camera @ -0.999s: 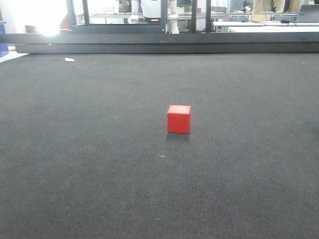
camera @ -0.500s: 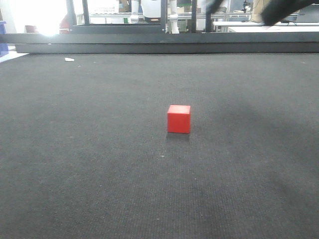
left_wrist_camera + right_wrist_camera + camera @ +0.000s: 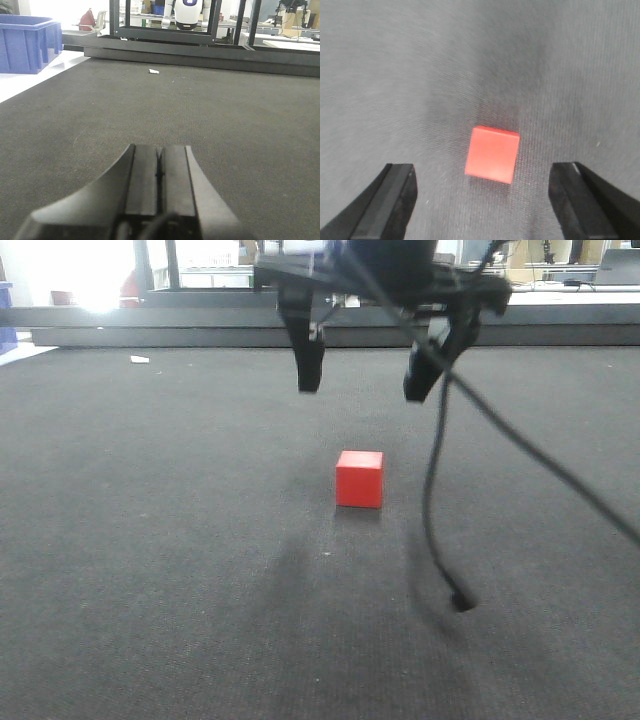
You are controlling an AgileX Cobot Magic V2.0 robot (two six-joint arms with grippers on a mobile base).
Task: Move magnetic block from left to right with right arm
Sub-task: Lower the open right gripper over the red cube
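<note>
Exterior front-facing: black right gripper, absent moments ago, is now held wide open above the untouched small bright-red cube; descent and grasp are awaited

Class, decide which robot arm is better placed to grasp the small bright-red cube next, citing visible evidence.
Right. The right gripper hangs open above the small bright-red cube, fingers spread either side. The left gripper is shut, with no cube in its view.
</note>
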